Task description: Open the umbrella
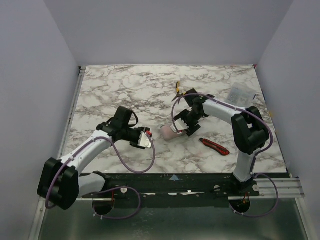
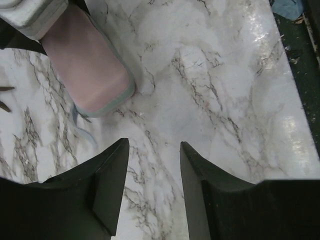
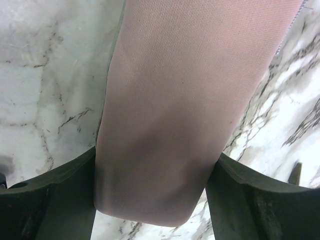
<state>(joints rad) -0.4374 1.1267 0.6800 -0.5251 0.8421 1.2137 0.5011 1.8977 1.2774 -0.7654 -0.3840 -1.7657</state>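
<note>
No lavender umbrella shows in any view. A pale pink oblong capsule case [image 1: 168, 133] lies on the marble table [image 1: 125, 90] near the middle. My right gripper [image 1: 183, 127] is shut on the case, which fills the right wrist view [image 3: 200, 90] with a finger pressed to each side. My left gripper [image 1: 145, 139] is open and empty, just left of the case's free end. In the left wrist view the case [image 2: 87, 70] lies ahead and to the left of my left gripper [image 2: 154, 145], apart from both fingers.
A red-and-black utility knife [image 1: 215, 146] lies right of the case near the front edge. A small yellow-and-black tool [image 1: 178, 89] lies behind the right gripper. A clear plastic box [image 1: 239, 94] sits at the back right. Grey walls enclose the table.
</note>
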